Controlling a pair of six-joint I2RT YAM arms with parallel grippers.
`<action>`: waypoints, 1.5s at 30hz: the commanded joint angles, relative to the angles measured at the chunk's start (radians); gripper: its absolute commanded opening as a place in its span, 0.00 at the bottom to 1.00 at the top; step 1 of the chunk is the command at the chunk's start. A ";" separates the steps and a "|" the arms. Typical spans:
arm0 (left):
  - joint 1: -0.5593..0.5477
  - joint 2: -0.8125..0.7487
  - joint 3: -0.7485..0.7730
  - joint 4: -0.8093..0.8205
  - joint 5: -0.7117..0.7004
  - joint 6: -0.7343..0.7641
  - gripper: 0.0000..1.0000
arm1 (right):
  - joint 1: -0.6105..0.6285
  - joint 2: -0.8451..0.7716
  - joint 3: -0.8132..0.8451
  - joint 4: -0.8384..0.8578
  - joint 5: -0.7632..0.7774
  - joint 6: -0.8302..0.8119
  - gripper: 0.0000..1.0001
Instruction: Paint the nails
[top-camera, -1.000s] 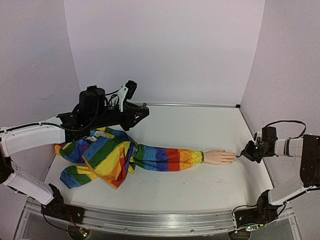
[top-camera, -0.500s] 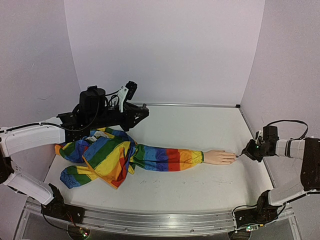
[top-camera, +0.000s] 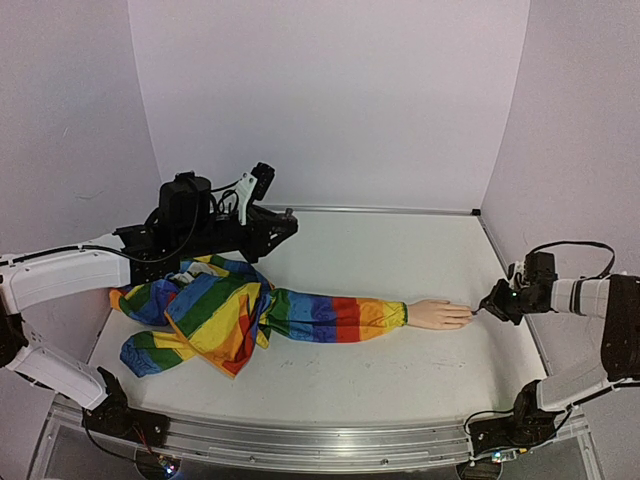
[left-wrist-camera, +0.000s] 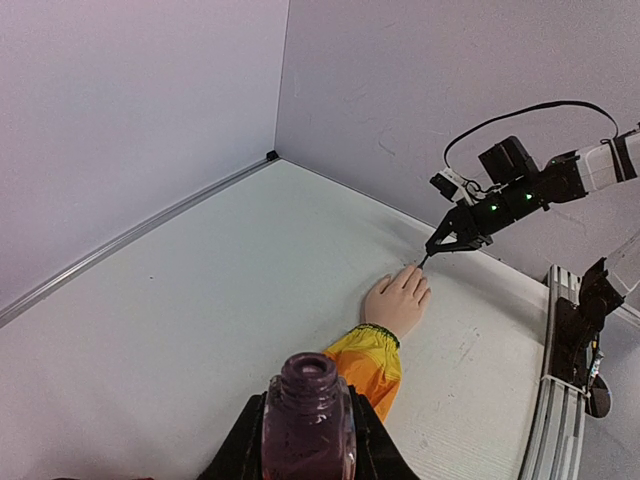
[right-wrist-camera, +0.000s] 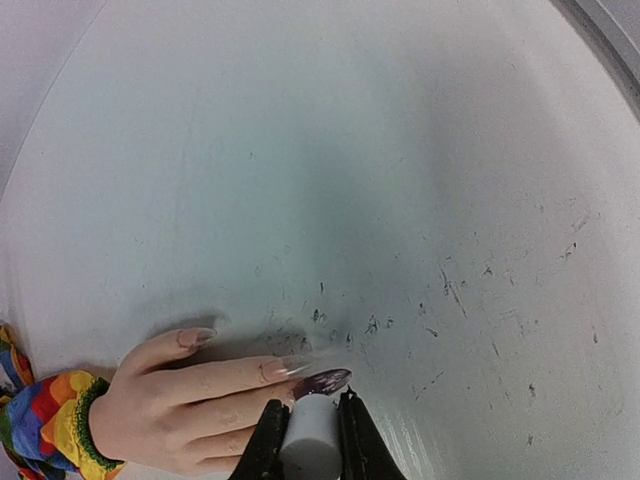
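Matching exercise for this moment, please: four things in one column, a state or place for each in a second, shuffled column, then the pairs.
Things
1. polish bottle
2. brush cap
3. nail nearest the cap
4. topmost finger's nail in the right wrist view

States
a. bare peach
b. dark with polish
c. clamped in the right gripper
d. uncapped, in the left gripper

Pairs: 1-d, 2-c, 3-b, 4-a
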 joint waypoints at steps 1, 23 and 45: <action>-0.005 -0.031 0.037 0.044 -0.003 -0.003 0.00 | -0.005 0.021 0.007 -0.012 -0.037 -0.013 0.00; -0.005 -0.033 0.033 0.044 -0.008 -0.005 0.00 | -0.004 0.014 0.000 0.000 0.001 -0.006 0.00; -0.007 -0.039 0.031 0.041 -0.016 0.002 0.00 | -0.004 0.022 0.009 -0.006 0.079 0.003 0.00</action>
